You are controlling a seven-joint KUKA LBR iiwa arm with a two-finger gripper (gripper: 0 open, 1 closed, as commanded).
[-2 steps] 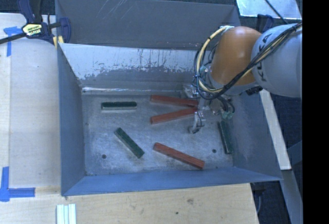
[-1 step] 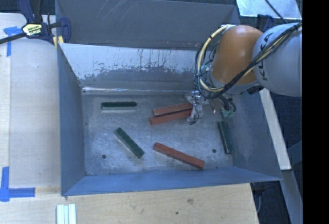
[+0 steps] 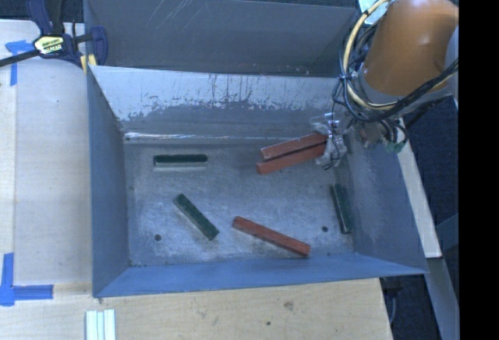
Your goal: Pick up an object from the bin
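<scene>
The grey metal bin [image 3: 234, 42] sat open to the camera, its scuffed floor bare except for six short bars, two red-brown ones lying side by side at the gripper. From the right, the arm's orange cover [image 3: 409, 38] hung over the bin's right wall, with looped cables trailing below it, a posture that put the wrist low over the back-right part of the floor.

The gripper [image 3: 334, 145] sat below those cables, and its fingers appeared to be drawn together on the right end of a red-brown bar [image 3: 290, 154]. That bar lay near the foot of the back wall and reached leftward towards the middle of the bin. A hold at the end instead of the middle would follow from the arm's entry on that side. It would also leave most of the bar hanging out beyond the fingers, so it could swing or slip on the lift. Whether the bar was already off the floor could not be told.

A third red-brown bar [image 3: 270, 236] lay aslant near the front wall. Three dark green bars made up the rest: the back green bar [image 3: 180, 161] lay level at the back left, the slanted green bar [image 3: 196, 217] lay left of centre, and the right green bar [image 3: 340, 208] lay just below the gripper beside the right wall. None of these four touched the fingers.
</scene>
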